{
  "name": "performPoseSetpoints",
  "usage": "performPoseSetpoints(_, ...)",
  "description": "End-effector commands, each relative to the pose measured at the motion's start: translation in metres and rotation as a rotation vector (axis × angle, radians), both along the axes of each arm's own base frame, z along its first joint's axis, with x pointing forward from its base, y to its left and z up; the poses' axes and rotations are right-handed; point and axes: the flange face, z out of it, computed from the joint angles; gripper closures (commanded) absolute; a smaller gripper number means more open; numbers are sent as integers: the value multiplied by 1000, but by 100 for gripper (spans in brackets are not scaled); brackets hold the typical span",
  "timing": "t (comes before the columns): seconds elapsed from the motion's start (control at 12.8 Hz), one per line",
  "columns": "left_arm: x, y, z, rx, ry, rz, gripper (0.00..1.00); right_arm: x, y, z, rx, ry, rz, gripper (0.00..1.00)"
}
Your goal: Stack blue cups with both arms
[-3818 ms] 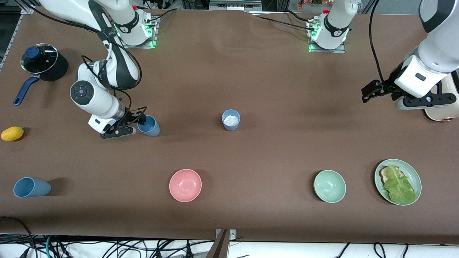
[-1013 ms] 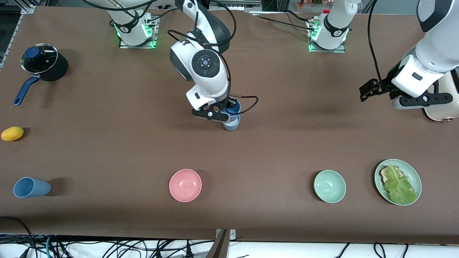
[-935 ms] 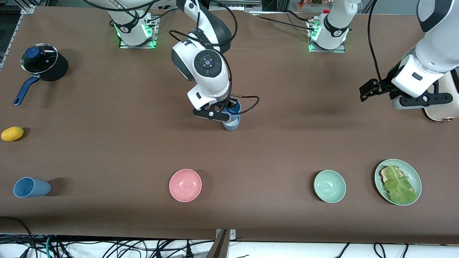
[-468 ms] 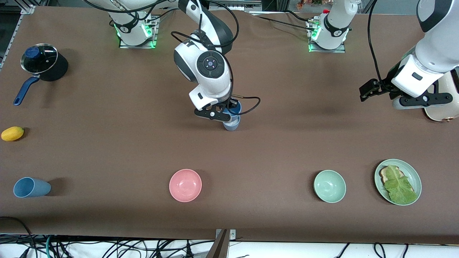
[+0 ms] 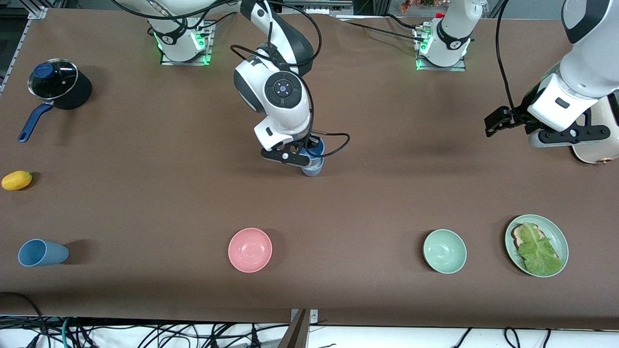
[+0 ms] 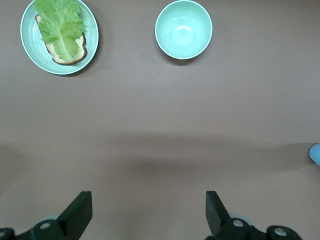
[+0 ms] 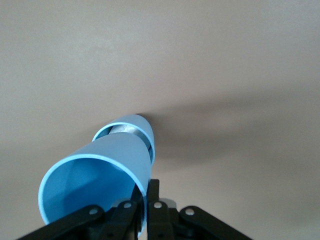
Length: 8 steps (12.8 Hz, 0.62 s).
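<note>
My right gripper point(image 5: 303, 152) is shut on the rim of a sky-blue cup point(image 5: 316, 148) at the middle of the table. The cup's base sits tilted inside a grey-blue cup point(image 5: 313, 169) that stands on the table. The right wrist view shows the held cup point(image 7: 100, 172) pinched in the right gripper point(image 7: 146, 200), with the lower cup's rim point(image 7: 146, 131) around it. A third blue cup point(image 5: 41, 253) lies on its side near the front edge at the right arm's end. My left gripper point(image 5: 494, 127) hangs open over bare table at the left arm's end, with its fingers point(image 6: 80, 214) wide apart.
A pink bowl point(image 5: 250, 250), a pale green bowl point(image 5: 444, 251) and a green plate point(image 5: 557, 233) with lettuce on bread line the front edge. A lidded black pot point(image 5: 58, 83) and a yellow fruit point(image 5: 16, 180) sit at the right arm's end.
The right gripper carried the sky-blue cup from the right arm's end to the standing cup, and over the last second lowered it slightly into that cup. The left arm has not moved.
</note>
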Motion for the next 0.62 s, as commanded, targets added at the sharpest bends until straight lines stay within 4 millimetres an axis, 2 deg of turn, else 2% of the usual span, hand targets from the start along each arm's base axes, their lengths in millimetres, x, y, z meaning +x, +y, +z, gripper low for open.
performPoseSetpoints(0.0, -3, -3, 6, 12, -4, -12, 0, 8, 3, 5, 4, -21, -12, 100)
performPoseSetpoints(0.08, -3, -2, 6, 12, -4, -11, 0, 10, 0, 5, 3, -24, -16, 98)
performPoseSetpoints(0.16, -3, -1, 6, 12, -2, -11, 0, 12, -1, 6, 5, -28, -18, 91)
performPoseSetpoints(0.31, -3, -1, 6, 12, -4, -11, 0, 13, -2, 7, 6, -31, -19, 68)
performPoseSetpoints(0.55, -3, -1, 6, 12, -4, -17, 0, 18, -6, 19, 10, -43, -19, 55)
